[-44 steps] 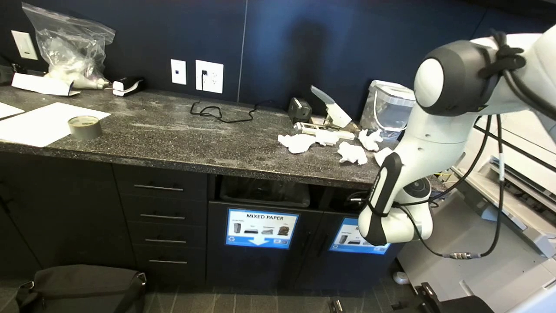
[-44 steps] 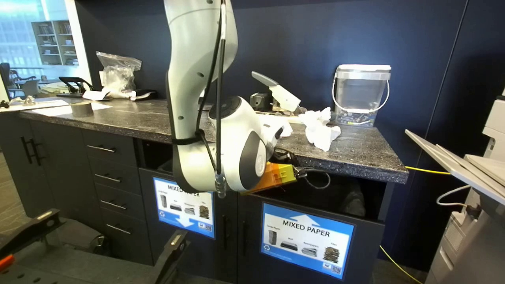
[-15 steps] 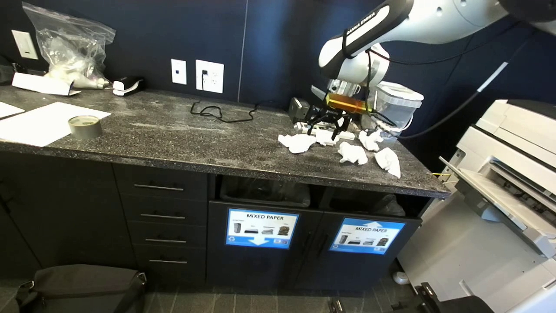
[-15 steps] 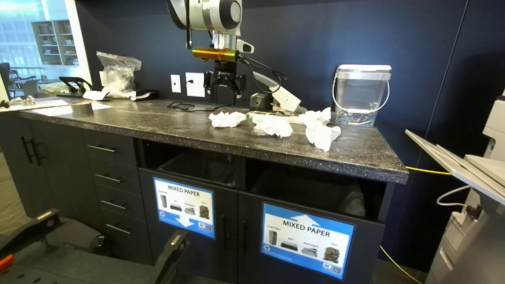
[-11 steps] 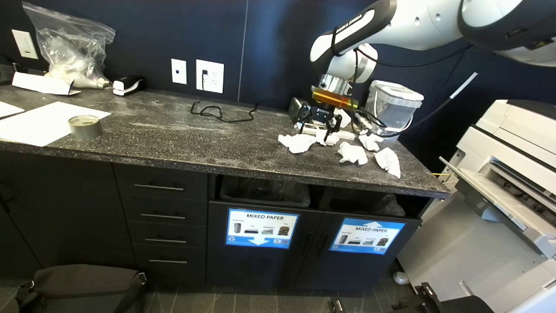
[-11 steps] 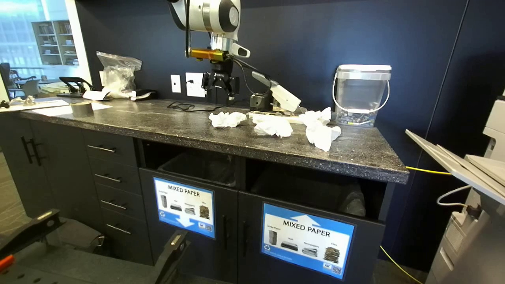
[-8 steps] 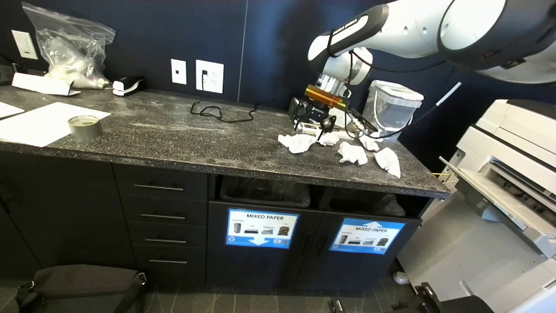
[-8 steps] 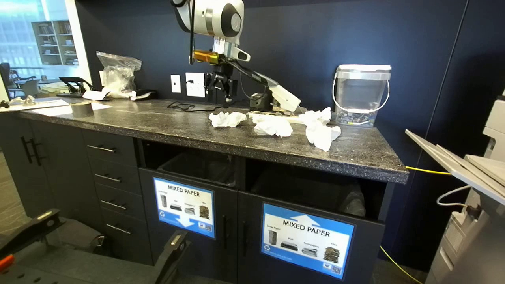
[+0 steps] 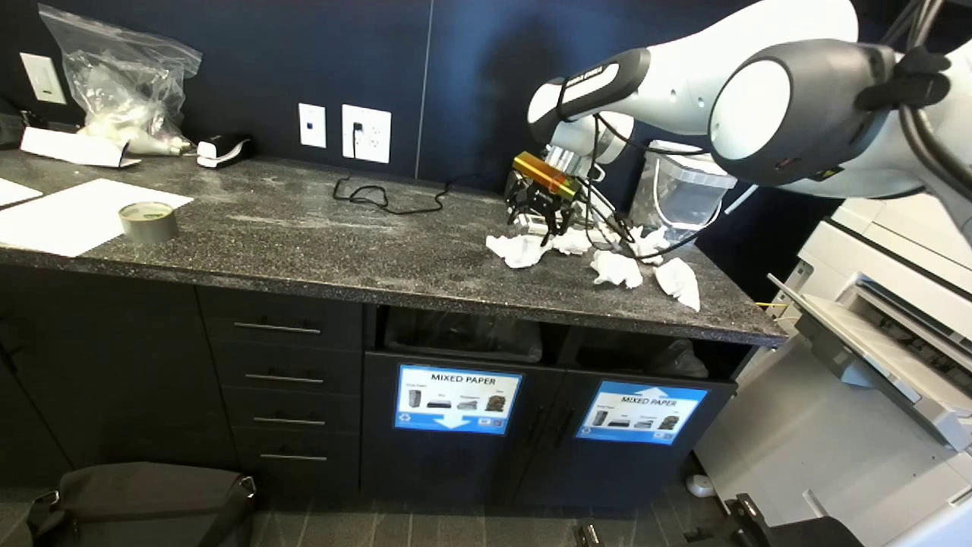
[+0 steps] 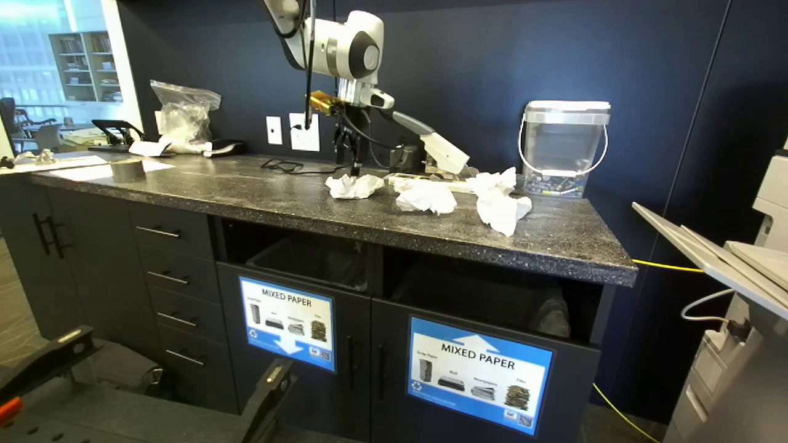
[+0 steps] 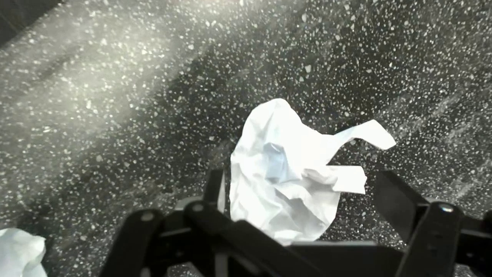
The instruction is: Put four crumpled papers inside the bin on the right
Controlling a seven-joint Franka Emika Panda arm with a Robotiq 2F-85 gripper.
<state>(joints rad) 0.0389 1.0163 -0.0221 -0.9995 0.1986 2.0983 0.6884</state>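
While a crumpled paper (image 11: pixel 284 173) is seen low in the centre of the wrist view, it is framed – ungripped – between the widely parted jaws of the gripper (image 11: pixel 299 188). Further crumpled papers (image 9: pixel 616 268) are strewn across the countertop (image 9: pixel 456 258) right of centre in an exterior view, with the bin (image 9: pixel 607 467) set beneath, toward the lower right.

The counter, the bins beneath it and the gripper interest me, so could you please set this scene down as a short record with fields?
gripper: open; in the wrist view one crumpled paper shows between its jaws
contact with that paper: none seen
crumpled papers: five appear in an exterior view, on the counter
bin on the right: below the counter, marked MIXED PAPER
its contents: too dark to tell
bin on the left: beside it, marked the same
bucket: translucent, lidded, at the back of the counter
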